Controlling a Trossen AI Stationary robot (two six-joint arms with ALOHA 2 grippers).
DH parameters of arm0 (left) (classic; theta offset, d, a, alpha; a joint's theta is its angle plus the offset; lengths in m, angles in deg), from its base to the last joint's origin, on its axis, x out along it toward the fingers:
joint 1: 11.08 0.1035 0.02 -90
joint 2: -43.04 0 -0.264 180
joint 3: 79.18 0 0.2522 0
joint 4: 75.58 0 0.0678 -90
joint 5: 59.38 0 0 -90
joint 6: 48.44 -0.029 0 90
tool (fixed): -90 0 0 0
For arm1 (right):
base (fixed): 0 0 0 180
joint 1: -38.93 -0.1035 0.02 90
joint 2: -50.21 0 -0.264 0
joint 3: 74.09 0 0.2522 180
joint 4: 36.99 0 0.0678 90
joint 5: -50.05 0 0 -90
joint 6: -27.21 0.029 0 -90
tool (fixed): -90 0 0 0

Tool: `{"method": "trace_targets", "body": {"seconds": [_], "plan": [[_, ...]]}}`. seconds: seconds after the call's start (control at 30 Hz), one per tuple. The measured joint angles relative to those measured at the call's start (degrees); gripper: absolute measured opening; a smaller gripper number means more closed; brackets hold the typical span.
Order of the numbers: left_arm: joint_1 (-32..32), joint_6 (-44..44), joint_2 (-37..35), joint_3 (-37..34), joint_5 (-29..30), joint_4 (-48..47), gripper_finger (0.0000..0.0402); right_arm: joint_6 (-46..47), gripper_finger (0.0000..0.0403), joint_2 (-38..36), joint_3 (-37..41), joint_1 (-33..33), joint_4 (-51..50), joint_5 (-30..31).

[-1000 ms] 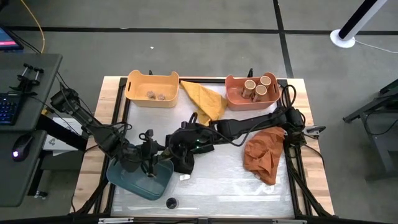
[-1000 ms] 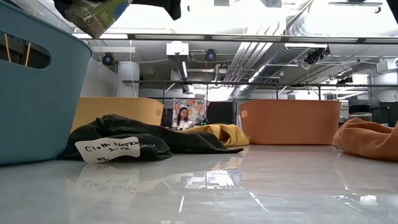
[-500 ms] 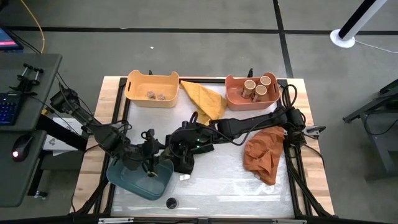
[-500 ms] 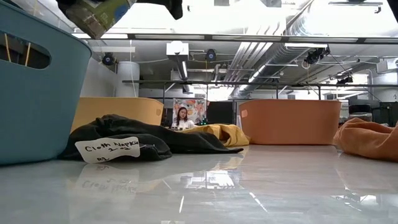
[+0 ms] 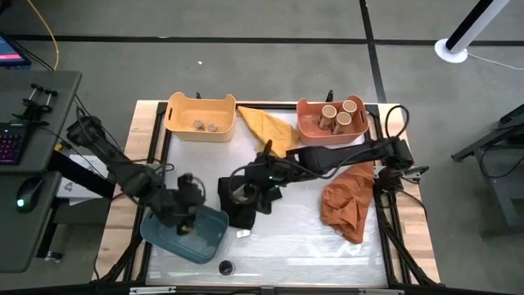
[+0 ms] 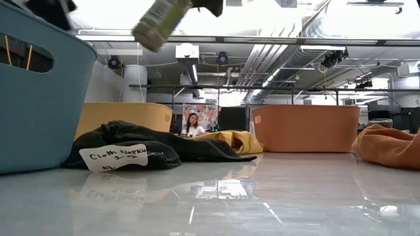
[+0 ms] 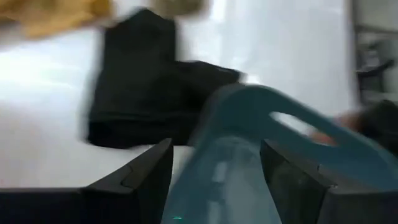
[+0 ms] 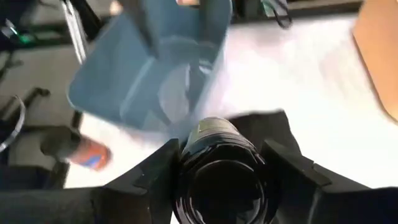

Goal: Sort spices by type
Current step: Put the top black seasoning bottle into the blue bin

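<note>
the right gripper [image 8: 217,180] pinched a dark-lidded jar [image 8: 219,171], lifted above the black cloth [image 5: 242,211] just beside the blue bin [image 5: 209,239]. the left gripper [image 7: 211,177] hung spread over that bin. three tan-lidded jars [image 5: 341,113] sat in the salmon bin [image 5: 307,129].

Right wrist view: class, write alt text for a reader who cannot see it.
The right end effector grips a dark-lidded spice jar, held above a black cloth on the white table. A blue bin sits just beyond, with a yellow-orange bin's edge at one side.
</note>
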Motion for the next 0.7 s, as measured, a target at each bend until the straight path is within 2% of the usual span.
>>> {"method": "trace_targets", "body": {"seconds": [0.07, 0.17, 0.27, 0.4, 0.53, 0.6, 0.7], "plan": [[-2.7, 3.02, 0.03, -1.38, -0.53, 3.01, 0.0226, -0.04, 0.0195, -0.48, 0.0, -0.44, -4.16, 0.83], [-7.19, 4.28, 0.23, -4.44, -0.64, 12.59, 0.0224, 0.02, 0.0195, -1.19, 0.02, -1.26, -8.13, 0.96], [-10.6, 4.25, 2.47, -6.58, -0.57, 19.3, 0.0206, -0.04, 0.0195, -1.34, 0.0, -2.26, -11.8, 1.06], [-10.44, 1.72, 8.48, -6.9, -0.99, 23.66, 0.0141, -0.06, 0.0195, -1.18, 0.02, -3.01, -13.9, 2.26], [-7.39, -3.16, 15.03, -6.26, -6.69, 26.89, 0.003, -0.04, 0.0195, -1.18, 0.0, -3.01, -14.2, 2.67], [-5.79, -4.73, 17.68, -5.34, -9.11, 27.36, 0.0012, -0.04, 0.0195, -1.18, 0.0, -2.93, -14.5, 2.77], [-3.95, -7.76, 20.8, -3.87, -10.46, 27.28, 0.0014, -0.04, 0.0195, -1.18, 0.0, -2.91, -14.83, 2.79]]}}
